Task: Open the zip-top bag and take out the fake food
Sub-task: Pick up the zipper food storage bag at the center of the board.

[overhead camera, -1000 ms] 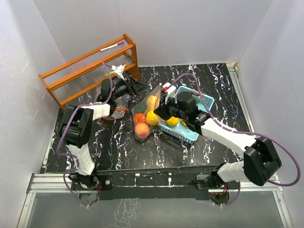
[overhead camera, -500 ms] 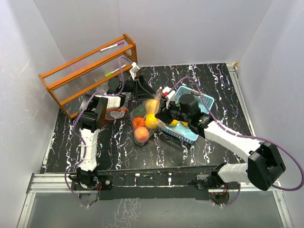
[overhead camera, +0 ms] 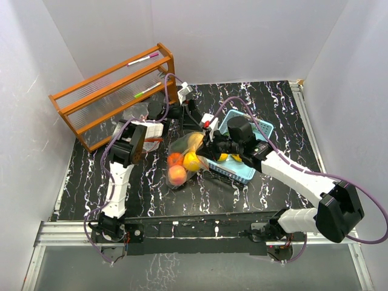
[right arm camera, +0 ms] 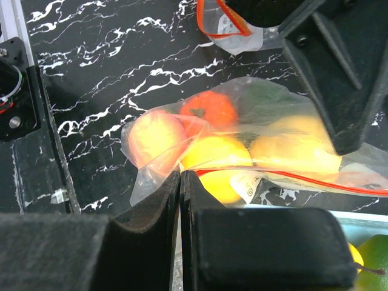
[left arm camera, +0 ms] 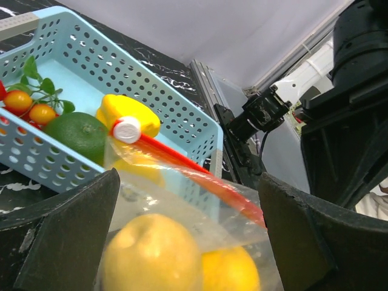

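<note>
The clear zip-top bag (overhead camera: 182,159) with a red zip strip lies left of the blue basket. It holds the fake food: a peach (overhead camera: 177,174), an orange-red piece (overhead camera: 175,158) and yellow fruits (overhead camera: 193,160). My right gripper (overhead camera: 208,147) is shut on the bag's edge, its fingertips (right arm camera: 180,176) pinching the plastic beside the zip strip (right arm camera: 285,176). My left gripper (overhead camera: 195,121) is open at the bag's far end. Its fingers stand either side of the bag (left arm camera: 200,206), above two yellow fruits (left arm camera: 151,254), near the white slider (left arm camera: 127,129).
The blue basket (overhead camera: 262,130) holds a green lime (left arm camera: 76,130), small tomatoes (left arm camera: 29,107) and a yellow piece (left arm camera: 130,112). A second, empty zip bag (right arm camera: 230,24) lies left of the full bag. An orange rack (overhead camera: 112,91) with marker pens (overhead camera: 142,59) stands at the back left.
My left gripper has swung right from beside the rack to the bag's far end. My right gripper has drawn the bag slightly toward the near left.
</note>
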Robot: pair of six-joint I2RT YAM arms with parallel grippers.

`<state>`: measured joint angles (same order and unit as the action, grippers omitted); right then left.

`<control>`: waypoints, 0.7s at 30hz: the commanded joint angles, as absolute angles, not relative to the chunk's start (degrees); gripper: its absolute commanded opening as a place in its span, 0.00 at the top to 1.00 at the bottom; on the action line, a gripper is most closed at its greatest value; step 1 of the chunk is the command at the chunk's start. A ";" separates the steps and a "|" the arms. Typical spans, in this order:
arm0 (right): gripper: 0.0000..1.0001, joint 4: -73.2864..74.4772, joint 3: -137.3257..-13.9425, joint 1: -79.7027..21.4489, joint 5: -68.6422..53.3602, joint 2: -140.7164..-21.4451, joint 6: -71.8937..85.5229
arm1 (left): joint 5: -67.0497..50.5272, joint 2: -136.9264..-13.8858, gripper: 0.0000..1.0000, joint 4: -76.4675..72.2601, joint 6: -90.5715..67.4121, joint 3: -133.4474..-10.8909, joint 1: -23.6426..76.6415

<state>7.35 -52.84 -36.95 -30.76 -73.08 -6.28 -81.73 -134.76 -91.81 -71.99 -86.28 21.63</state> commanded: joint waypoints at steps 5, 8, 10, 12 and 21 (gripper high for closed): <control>0.93 7.44 -53.56 -36.87 -27.64 -68.56 -7.60 | -80.49 -137.83 0.03 -102.75 -73.46 -91.35 21.13; 0.93 9.21 -53.91 -36.87 -20.64 -71.34 -5.77 | -81.23 -137.26 0.19 -102.75 -73.74 -90.53 21.67; 0.90 10.53 -54.02 -36.84 -17.01 -73.78 -4.88 | -81.34 -135.83 0.42 -102.74 -73.19 -88.20 21.87; 0.80 10.55 -53.71 -36.89 -15.51 -75.48 -3.34 | -80.54 -134.02 0.58 -102.77 -72.77 -85.00 21.97; 0.36 5.01 -49.63 -36.83 -8.68 -69.79 0.74 | -74.55 -130.32 1.00 -102.74 -71.84 -76.75 22.02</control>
<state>10.28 -50.09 -36.99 -15.35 -74.67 -1.43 -77.19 -134.72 -91.74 -71.96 -76.14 21.76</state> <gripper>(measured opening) 0.586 0.009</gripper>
